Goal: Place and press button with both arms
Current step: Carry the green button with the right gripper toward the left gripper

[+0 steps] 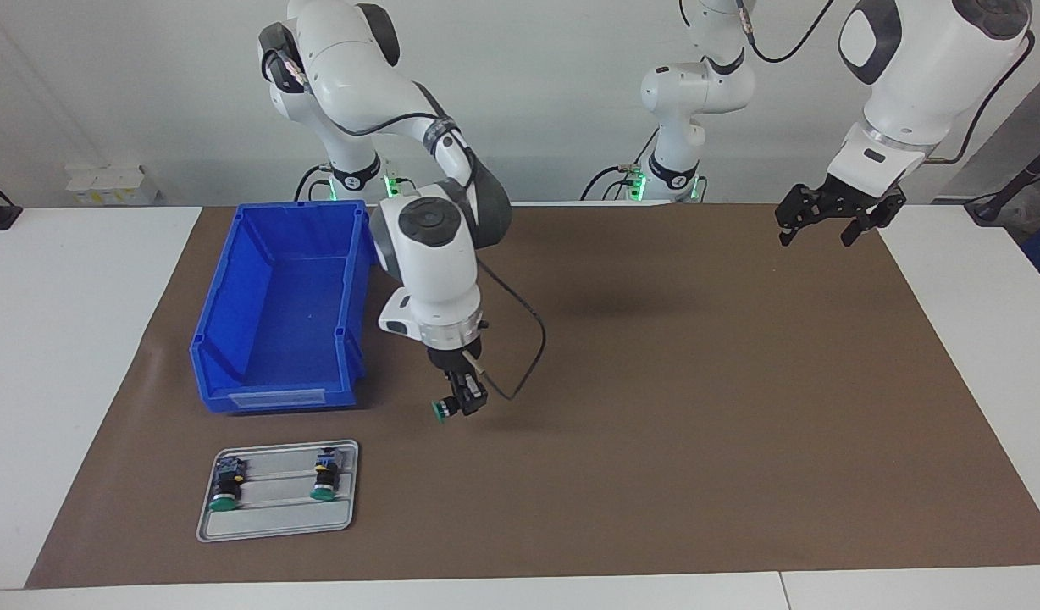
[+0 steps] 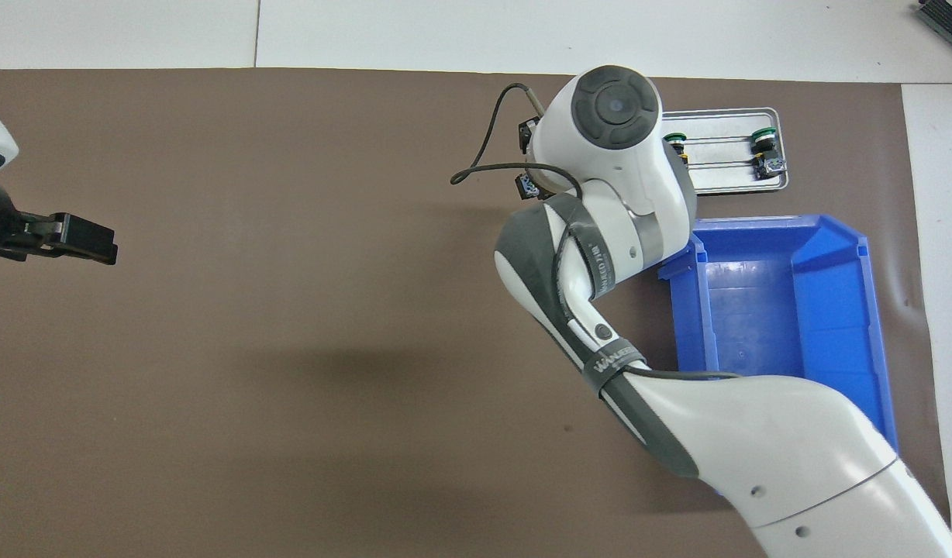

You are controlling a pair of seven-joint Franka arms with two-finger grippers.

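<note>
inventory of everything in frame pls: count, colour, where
held button: 1, green cap, in the right gripper, up over the mat.
tray buttons: 2, green caps, black bodies, lying on the tray.
tray: 1, grey metal, farther from the robots than the bin.
bin: 1, blue, toward the right arm's end; nothing seen in it.
mat: 1, brown, covers the table.
right gripper: black, shut on the held button.
left gripper: black, open, waiting in the air over the mat's edge at the left arm's end.
</note>
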